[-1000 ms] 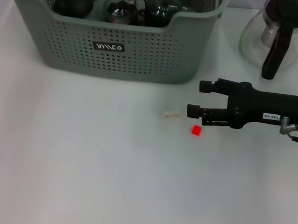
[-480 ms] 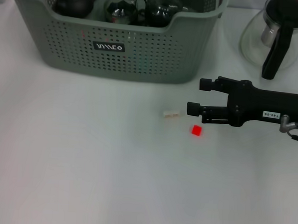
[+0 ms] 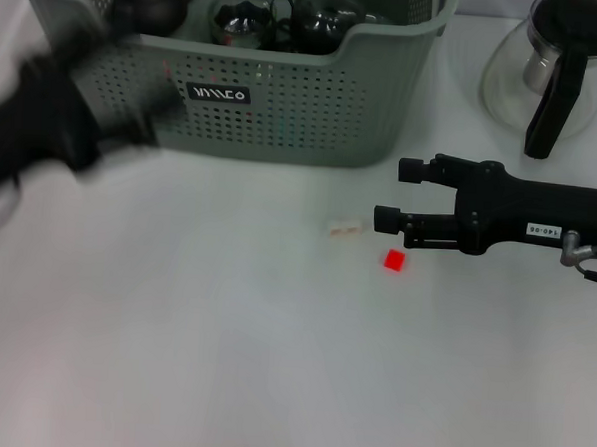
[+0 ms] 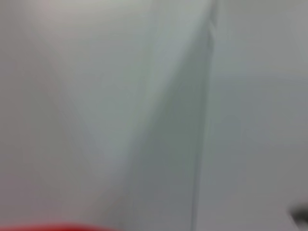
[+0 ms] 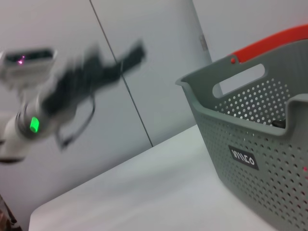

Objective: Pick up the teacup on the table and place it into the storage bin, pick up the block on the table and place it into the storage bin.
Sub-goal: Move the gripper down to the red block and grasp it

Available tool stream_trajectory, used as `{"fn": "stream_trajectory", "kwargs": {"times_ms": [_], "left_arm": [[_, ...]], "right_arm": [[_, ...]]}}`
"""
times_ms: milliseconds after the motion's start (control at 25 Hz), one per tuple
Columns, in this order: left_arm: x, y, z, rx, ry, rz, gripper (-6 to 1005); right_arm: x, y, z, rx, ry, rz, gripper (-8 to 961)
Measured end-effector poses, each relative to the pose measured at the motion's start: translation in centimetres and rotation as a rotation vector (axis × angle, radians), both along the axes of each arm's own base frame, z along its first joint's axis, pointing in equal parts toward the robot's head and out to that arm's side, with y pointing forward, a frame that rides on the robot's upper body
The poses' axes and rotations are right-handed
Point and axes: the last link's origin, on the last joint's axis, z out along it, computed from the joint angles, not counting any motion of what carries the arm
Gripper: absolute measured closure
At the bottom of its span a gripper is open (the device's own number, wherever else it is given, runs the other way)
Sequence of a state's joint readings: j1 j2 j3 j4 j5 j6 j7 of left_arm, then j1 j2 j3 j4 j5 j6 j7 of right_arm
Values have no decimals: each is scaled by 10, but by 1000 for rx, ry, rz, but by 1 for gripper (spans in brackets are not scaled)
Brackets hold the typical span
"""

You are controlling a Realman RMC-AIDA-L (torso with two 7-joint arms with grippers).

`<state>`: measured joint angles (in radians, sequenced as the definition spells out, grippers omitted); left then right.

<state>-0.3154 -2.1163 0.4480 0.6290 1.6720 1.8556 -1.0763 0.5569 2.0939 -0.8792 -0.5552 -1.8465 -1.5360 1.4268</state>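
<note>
Block (image 3: pixel 394 261), small, red and hard, sits on the table (image 3: pixel 271 362) just near of the right gripper (image 3: pixel 387 195), whose fingers are wide open. Light, easy to pinch by its flat sides.

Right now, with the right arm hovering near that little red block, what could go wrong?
The red block is tiny and sits just off the right gripper's open fingers, so a grasp could nudge it away. The beige piece beside it might be bumped. The left arm appears motion-blurred near the storage bin, risking contact.
</note>
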Motion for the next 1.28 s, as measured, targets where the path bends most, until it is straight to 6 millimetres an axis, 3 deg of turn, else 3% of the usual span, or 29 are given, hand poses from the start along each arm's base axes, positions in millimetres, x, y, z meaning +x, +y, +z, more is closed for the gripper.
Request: {"fn": "stream_trajectory", "kwargs": {"times_ms": [160, 320, 520, 680, 800, 840, 960, 1280], "left_arm": [[-11, -28, -38, -70, 149, -37, 92], [-21, -42, -60, -140, 226, -33, 94], [-26, -45, -64, -150, 251, -20, 94], [-25, -43, -62, -146, 251, -18, 94], [-25, -41, -62, -140, 249, -19, 94], [-25, -40, -61, -136, 247, -18, 94], [-25, -39, -59, -125, 241, -15, 94], [-28, -42, -56, -119, 236, -1, 94]], "right_arm": [[-1, 0, -1, -11, -3, -3, 7], [2, -3, -2, -31, -20, -11, 7], [7, -7, -4, -107, -92, -25, 7], [2, -2, 7, -191, -222, -30, 8], [-22, 11, 26, -230, -386, -16, 8], [-22, 11, 26, -230, -386, -16, 8], [-49, 19, 35, -253, -525, 38, 8], [-99, 36, 23, -313, -937, 113, 21]]}}
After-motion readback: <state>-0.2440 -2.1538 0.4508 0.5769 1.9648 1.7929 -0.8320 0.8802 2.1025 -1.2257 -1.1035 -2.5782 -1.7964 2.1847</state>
